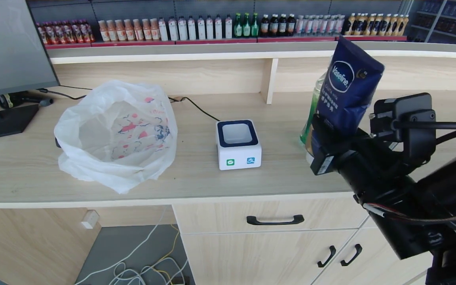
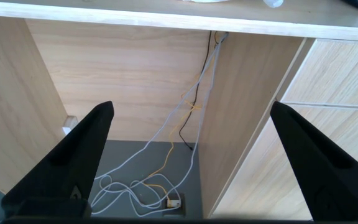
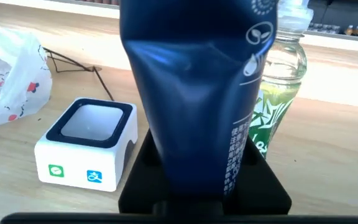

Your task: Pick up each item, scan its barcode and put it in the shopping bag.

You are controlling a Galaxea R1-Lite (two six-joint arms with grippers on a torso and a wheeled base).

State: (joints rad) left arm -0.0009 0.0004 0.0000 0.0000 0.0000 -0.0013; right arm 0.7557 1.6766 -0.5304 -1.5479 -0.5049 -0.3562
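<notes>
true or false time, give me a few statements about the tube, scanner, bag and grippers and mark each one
1. The right gripper is shut on a blue tube. True.
2. The scanner stands on the counter between the bag and the green bottle. True.
3. The tube lies in the bag. False: it is held up beside the green bottle, on the far side of the scanner from the bag.
4. The left gripper is shut on a bottle. False: it is open and empty, below the counter's edge.
</notes>
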